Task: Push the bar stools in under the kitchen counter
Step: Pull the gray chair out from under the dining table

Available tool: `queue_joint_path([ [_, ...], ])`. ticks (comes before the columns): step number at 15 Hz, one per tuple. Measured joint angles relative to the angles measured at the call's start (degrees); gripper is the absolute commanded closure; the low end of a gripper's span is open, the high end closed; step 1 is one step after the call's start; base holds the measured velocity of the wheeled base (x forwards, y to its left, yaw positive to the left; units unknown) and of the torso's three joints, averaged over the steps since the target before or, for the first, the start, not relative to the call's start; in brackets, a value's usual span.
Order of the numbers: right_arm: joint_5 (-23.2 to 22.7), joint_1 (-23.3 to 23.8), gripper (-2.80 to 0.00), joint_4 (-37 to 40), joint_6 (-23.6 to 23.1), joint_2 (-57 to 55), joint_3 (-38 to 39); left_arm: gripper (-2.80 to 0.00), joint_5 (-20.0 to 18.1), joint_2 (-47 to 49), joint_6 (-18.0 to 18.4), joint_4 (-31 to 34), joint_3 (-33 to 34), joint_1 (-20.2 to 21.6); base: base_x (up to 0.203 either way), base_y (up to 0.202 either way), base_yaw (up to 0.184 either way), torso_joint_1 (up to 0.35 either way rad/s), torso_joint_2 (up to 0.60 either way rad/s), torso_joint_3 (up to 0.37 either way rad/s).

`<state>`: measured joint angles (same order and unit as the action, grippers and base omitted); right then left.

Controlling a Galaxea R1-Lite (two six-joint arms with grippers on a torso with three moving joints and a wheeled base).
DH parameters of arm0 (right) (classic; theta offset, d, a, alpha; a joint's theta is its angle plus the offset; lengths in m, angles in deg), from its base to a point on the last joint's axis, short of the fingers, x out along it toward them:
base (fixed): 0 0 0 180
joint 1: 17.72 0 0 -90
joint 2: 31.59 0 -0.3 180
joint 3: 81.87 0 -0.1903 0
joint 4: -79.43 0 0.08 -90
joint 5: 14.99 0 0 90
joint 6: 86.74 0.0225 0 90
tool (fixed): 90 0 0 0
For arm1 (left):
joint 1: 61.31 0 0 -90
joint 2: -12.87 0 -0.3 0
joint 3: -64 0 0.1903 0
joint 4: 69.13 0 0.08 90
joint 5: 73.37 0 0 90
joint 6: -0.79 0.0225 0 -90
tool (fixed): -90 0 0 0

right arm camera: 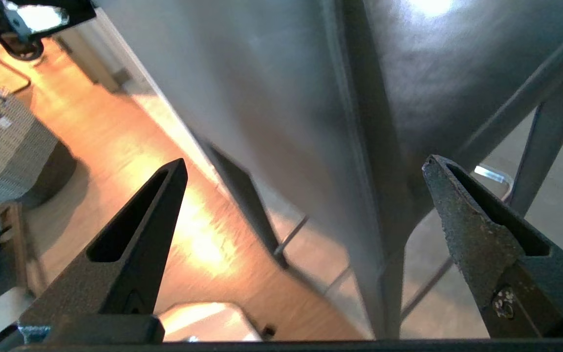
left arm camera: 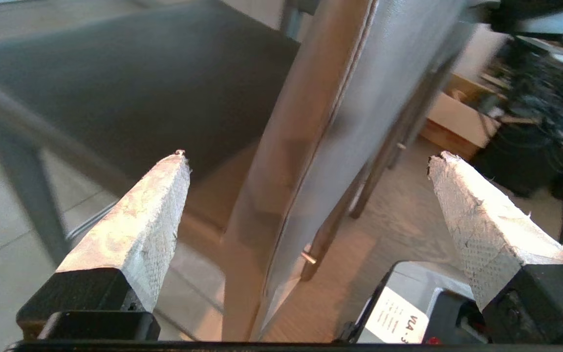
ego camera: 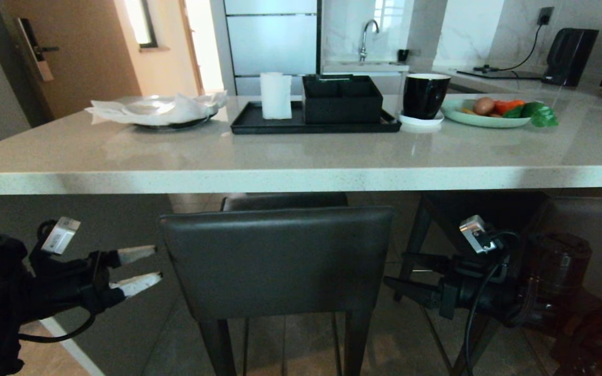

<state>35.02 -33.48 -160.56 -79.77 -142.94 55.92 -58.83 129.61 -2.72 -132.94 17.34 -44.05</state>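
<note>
Left gripper [ego camera: 136, 269] and right gripper [ego camera: 396, 271]: jaws apart, empty, flanking the near bar stool [ego camera: 277, 261], 1 at each backrest edge. Step in hand: positioning to push. Next move likely needs both jaws closed on the backrest, pressing evenly toward the table [ego camera: 301, 177]. Backrest runs between the jaws; seat points under the table. A 2nd bar stool [ego camera: 484, 209] beyond the right gripper appears tucked under.

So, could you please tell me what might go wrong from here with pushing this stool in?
The left gripper and right gripper flank the bar stool backrest, both open; an uneven push could twist it. Its backrest top sits just below the kitchen counter edge and might catch. A second stool stands close by the right gripper.
</note>
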Motion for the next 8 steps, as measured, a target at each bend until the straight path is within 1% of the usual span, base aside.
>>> queue_joint_path([
  [2, 0.2, -0.5, -2.80, -3.5, 0.5, -3.4, -1.3, -2.80, 0.2, 1.7, -0.2, 0.0, -2.7, -1.9, 0.000, 0.000, 0.000, 0.000, 0.00, 0.000],
  [5, 0.3, -0.4, -2.80, -3.8, 2.5, -6.3, -5.4, -2.80, 0.2, 4.3, -1.1, 0.0, -7.1, -2.8, 0.000, 0.000, 0.000, 0.000, 0.00, 0.000],
  [8, 0.0, -1.3, -2.80, -3.8, 2.7, -7.8, -8.5, -2.80, -0.1, 5.4, -0.9, 0.0, -7.6, -3.3, 0.000, 0.000, 0.000, 0.000, 0.00, 0.000],
])
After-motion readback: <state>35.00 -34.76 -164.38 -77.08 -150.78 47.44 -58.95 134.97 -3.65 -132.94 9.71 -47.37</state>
